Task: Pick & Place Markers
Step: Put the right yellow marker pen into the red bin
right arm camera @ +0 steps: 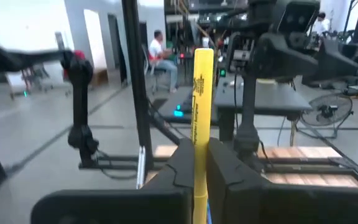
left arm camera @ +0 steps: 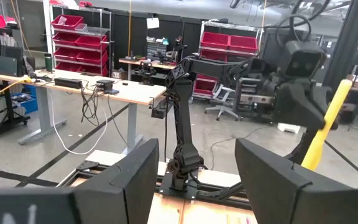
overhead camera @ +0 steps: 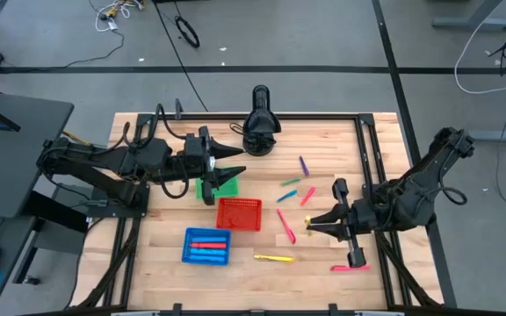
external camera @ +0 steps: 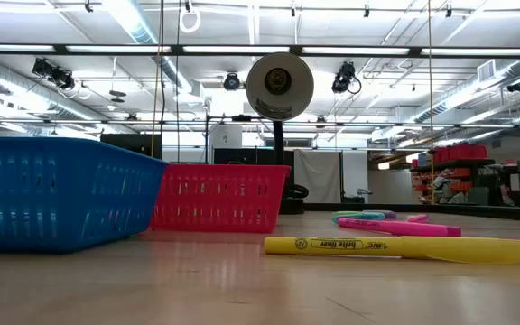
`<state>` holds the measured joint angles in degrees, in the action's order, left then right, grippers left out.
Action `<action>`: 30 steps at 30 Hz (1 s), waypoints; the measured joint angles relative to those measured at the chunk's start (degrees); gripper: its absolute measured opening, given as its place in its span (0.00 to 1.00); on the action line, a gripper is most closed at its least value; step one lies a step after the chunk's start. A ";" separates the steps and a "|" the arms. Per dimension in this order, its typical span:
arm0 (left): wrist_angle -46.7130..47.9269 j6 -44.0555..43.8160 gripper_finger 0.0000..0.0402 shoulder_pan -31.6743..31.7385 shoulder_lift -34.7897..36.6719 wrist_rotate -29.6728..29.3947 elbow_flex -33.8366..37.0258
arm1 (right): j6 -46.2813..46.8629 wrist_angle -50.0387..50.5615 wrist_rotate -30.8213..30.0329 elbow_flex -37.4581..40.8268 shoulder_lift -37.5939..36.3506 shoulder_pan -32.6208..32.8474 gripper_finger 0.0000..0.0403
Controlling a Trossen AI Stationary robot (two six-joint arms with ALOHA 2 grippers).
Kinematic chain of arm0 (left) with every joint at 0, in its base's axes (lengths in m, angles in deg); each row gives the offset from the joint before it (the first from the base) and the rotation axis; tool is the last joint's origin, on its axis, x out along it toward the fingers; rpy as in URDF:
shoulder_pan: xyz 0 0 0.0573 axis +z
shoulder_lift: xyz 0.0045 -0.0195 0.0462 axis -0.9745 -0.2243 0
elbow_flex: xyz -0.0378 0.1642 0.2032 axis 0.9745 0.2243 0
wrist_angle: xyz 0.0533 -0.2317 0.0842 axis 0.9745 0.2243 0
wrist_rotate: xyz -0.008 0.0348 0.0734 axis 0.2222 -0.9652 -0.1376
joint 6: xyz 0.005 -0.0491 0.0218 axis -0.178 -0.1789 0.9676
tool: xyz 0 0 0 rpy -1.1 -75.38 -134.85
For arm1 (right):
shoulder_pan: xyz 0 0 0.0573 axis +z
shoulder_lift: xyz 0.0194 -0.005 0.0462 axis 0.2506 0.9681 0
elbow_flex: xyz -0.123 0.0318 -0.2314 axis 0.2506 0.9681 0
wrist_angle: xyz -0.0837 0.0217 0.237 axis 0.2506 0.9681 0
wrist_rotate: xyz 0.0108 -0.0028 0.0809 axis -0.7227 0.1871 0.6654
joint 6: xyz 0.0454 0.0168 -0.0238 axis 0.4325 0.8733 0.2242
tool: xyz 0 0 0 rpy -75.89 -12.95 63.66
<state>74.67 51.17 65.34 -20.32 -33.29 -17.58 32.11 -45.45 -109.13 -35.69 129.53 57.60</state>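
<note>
My right gripper (overhead camera: 309, 226) hovers above the table's right half, shut on a yellow marker (right arm camera: 199, 93) that also shows in the left wrist view (left arm camera: 327, 121). Loose markers lie flat on the wood: purple (overhead camera: 304, 165), green (overhead camera: 290, 182), blue, yellow (overhead camera: 273, 258) (external camera: 395, 246) and three pink (overhead camera: 350, 268). The blue basket (overhead camera: 206, 246) has blue markers and a pink-red one in it. My left gripper (overhead camera: 233, 163) (left arm camera: 196, 146) waits open above the green basket (overhead camera: 220, 187), with nothing between its fingers. My right gripper pinches the yellow marker between its two fingers, with the grip place (right arm camera: 199, 140) below the marker's middle. The fingers are level, point toward the table's left and lie across the marker. It stands roughly upright, most of it above the fingers, lifted clear of the table.
The red basket (overhead camera: 239, 213) (external camera: 219, 197) stands between the green and blue baskets (external camera: 52, 194). A black desk lamp (overhead camera: 260, 123) (external camera: 278, 86) sits at the far middle. Bare wood lies along the near edge (overhead camera: 306, 290).
</note>
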 joint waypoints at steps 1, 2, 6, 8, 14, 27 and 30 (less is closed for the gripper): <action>0.00 -0.01 0.55 0.00 0.00 0.00 0.00 | 0.01 -1.04 0.00 0.00 0.00 -0.07 0.02; 0.00 -0.01 0.55 -0.01 0.00 -0.01 0.00 | 0.01 -2.10 0.01 0.00 0.00 -0.19 0.02; -0.01 -0.01 0.55 -0.01 0.00 0.01 0.00 | -0.93 -5.86 0.01 0.00 0.00 -0.33 0.02; -0.02 -0.01 0.55 0.01 0.00 0.01 0.00 | -2.47 -7.81 -0.01 0.00 0.00 -0.33 0.02; -0.02 -0.01 0.55 0.01 0.00 0.01 0.00 | -7.10 -13.91 -0.01 0.00 0.00 -0.73 0.02; -0.28 -0.03 0.55 -0.05 0.00 2.81 0.00 | -4.41 -16.14 8.63 -0.02 -0.02 -10.60 0.02; -0.49 -0.04 0.55 -0.14 0.00 2.83 0.00 | -2.91 -15.01 11.50 -0.02 -0.02 -13.10 0.02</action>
<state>74.18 51.13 65.20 -20.32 -30.46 -17.58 29.20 -60.46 -97.63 -35.71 129.51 44.51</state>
